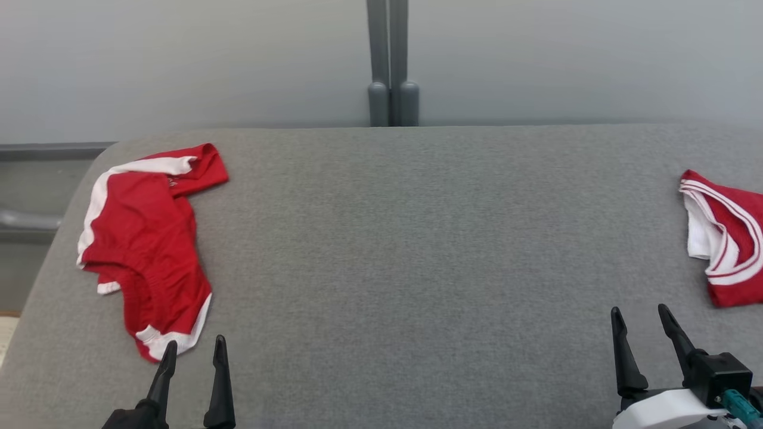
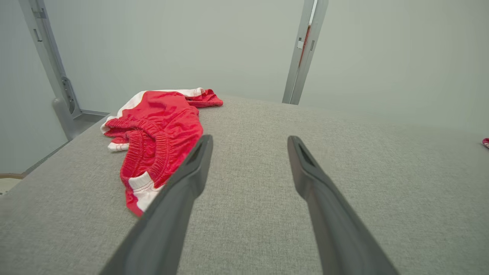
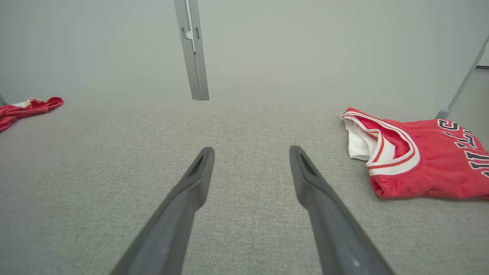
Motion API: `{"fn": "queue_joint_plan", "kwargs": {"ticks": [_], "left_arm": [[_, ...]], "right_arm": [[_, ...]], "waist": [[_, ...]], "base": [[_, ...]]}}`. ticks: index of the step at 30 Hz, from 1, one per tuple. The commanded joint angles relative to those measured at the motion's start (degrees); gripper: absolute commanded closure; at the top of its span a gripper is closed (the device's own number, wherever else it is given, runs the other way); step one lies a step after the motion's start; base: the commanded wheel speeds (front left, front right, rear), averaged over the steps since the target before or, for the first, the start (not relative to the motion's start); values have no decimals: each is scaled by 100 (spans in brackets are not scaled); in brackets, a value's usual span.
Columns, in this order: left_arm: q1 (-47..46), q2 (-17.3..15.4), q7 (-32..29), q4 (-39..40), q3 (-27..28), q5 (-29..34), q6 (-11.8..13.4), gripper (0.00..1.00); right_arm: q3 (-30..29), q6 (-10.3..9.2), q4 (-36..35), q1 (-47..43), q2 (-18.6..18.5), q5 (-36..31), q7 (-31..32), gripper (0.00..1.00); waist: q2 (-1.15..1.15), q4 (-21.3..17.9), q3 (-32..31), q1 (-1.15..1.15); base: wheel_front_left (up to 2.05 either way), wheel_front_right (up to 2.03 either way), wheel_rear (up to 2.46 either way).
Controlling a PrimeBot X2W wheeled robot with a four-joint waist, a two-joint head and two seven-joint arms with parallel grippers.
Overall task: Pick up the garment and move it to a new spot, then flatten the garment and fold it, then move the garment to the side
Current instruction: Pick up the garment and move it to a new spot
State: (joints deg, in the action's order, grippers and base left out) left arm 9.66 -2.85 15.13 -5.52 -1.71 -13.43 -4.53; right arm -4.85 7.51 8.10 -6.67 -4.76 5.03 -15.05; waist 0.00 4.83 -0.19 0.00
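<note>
The jersey (image 1: 732, 238) lies at the right edge of the tabletop (image 1: 417, 238), ahead and to the right of the right gripper (image 1: 639, 313), the nearer one. This one and the left gripper (image 1: 195, 344) are released, empty.

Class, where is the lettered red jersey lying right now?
In the head view, the jersey lies at the right edge of the grey surface, just beyond the right tool; the red shorts lie far off at the left.
</note>
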Motion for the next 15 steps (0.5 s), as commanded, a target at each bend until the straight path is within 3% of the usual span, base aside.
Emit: {"fn": "queue_joint_plan", "kwargs": {"ticks": [1,9,15], "left_arm": [[-43,-12,0,10,30,35,-7,0],[148,-9,1,79,127,-84,60,0],[136,-9,1,160,97,-116,94,0]], "right_arm": [[33,-3,-15,33,-25,17,-17,0],[204,-3,16,174,-101,53,-17,0],[259,-3,57,186,-90,87,-17,0]], "waist": [[0,663,16,0],[0,1536,32,0],[0,1755,105,0]], "base": [[0,0,0],[0,0,0],[0,0,0]]}}
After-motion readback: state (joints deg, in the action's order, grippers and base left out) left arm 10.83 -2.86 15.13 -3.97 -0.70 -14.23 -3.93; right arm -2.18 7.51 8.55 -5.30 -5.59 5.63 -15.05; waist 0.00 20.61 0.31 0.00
